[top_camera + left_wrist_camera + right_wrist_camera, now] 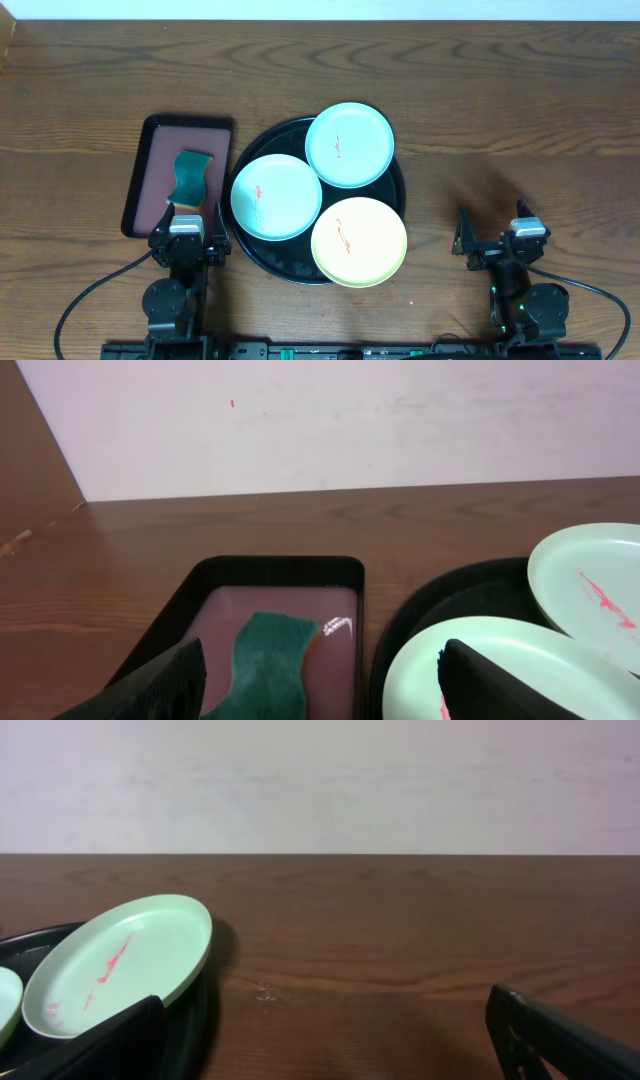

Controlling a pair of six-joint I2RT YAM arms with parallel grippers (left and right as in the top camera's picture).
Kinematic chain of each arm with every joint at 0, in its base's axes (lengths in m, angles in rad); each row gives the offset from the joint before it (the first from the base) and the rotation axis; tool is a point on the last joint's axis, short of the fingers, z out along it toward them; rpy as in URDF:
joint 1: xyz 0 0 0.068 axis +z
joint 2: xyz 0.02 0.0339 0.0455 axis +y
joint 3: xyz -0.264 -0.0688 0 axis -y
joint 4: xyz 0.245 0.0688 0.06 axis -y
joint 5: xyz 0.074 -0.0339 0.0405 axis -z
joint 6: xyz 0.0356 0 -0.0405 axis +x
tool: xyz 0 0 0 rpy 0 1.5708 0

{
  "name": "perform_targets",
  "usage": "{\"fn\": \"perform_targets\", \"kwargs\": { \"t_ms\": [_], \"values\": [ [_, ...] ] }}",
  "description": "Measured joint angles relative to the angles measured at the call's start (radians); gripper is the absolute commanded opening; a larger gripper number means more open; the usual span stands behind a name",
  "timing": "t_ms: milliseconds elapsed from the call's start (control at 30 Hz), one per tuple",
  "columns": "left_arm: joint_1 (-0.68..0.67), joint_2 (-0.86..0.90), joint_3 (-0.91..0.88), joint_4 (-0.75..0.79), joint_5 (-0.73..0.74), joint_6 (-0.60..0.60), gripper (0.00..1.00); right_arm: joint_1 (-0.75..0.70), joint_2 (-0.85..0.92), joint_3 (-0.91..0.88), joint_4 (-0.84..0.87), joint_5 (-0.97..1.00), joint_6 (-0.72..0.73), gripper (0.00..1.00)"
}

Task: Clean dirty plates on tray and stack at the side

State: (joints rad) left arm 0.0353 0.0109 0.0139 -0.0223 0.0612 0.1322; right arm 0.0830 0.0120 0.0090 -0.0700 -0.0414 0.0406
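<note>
The round black tray [254, 258] holds three plates with thin red smears: a mint-green plate [349, 144] at the back, a mint-green plate [276, 196] at the left, and a pale yellow plate [359, 241] at the front right. My left gripper [187, 232] is open and empty at the near edge, left of the tray; its view shows the left mint plate [500, 670] and back plate [590, 595]. My right gripper [495, 240] is open and empty over bare table, right of the tray; its view shows the back mint plate [115, 960].
A rectangular black-rimmed tray with a maroon inside [155, 150] stands left of the round tray and holds a green sponge [191, 176], also in the left wrist view [268, 665]. Bare wood-grain tabletop [500, 120] lies to the right and behind.
</note>
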Motion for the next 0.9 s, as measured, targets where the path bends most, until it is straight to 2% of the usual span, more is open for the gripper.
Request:
{"fn": "perform_targets", "kwargs": {
  "t_ms": [567,900],
  "values": [
    [0.000,0.000,0.000,0.000,0.000,0.000,0.75,0.000,0.000,0.000,0.003,0.000,0.000,0.99],
    [0.000,0.005,0.017,-0.024,0.000,0.000,0.75,0.000,0.000,0.000,0.039,-0.012,0.073,0.99]
  ]
}}
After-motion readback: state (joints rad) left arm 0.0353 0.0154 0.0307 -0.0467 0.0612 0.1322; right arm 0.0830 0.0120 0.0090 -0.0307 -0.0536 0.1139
